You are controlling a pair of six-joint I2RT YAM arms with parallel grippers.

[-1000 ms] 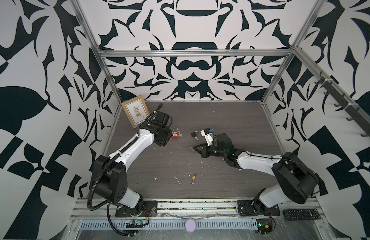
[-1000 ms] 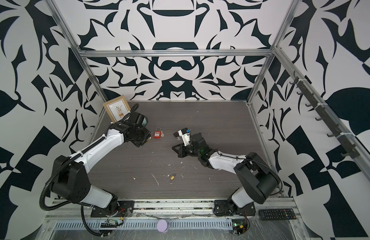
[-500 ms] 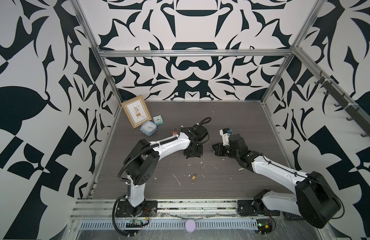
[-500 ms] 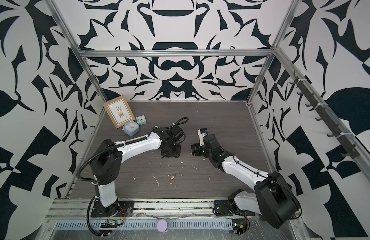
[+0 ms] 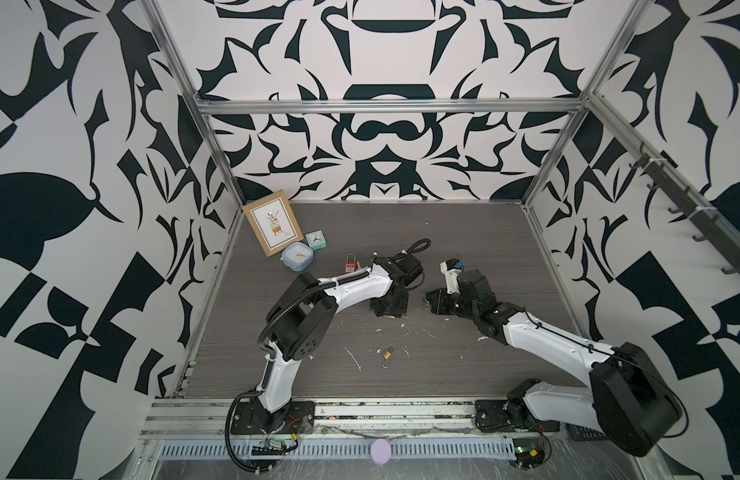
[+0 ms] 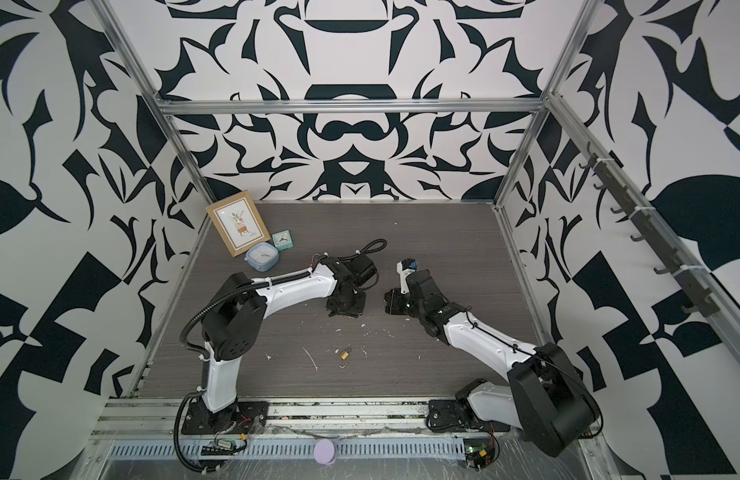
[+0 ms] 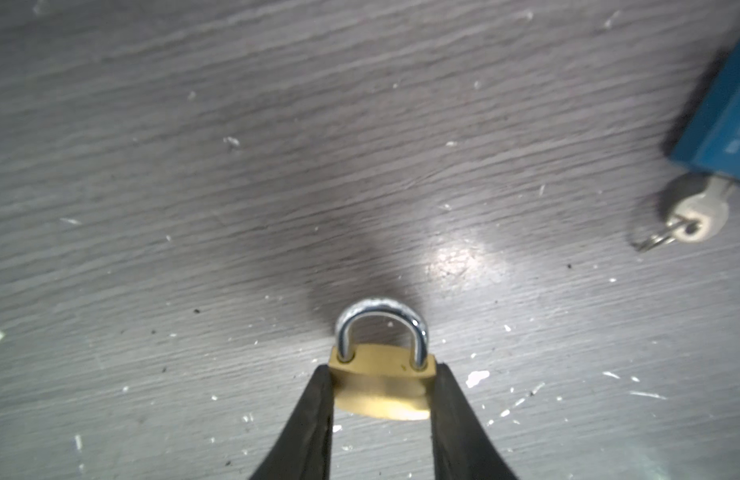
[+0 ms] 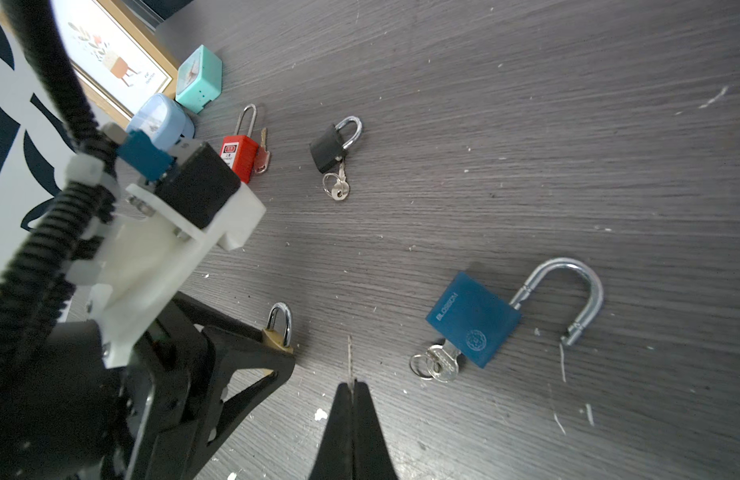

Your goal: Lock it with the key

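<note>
My left gripper [image 7: 381,370] is shut on a small brass padlock [image 7: 381,382], pinching its body from both sides low over the table. The steel shackle [image 7: 381,320] points away from the wrist with both legs in the body. The same padlock [image 8: 277,334] shows in the right wrist view. My right gripper [image 8: 351,384] is shut on a key, whose thin blade [image 8: 349,357] sticks out past the tips, a short way beside the padlock. In both top views the left gripper [image 5: 389,309] and the right gripper [image 5: 432,305] face each other mid-table.
A blue padlock [image 8: 472,320] with open shackle and a key [image 8: 441,365] in it lies close by. A black padlock [image 8: 331,147], a red padlock [image 8: 239,156], a second brass padlock [image 5: 387,354], a picture frame [image 5: 272,227], a teal clock [image 5: 315,240] and a pale-blue case [image 5: 297,257] are also on the table.
A second ago the left gripper was at the back left beside the red padlock; it has swung to mid-table. The right gripper shifted right. Both have moved only slightly in the last half second.
</note>
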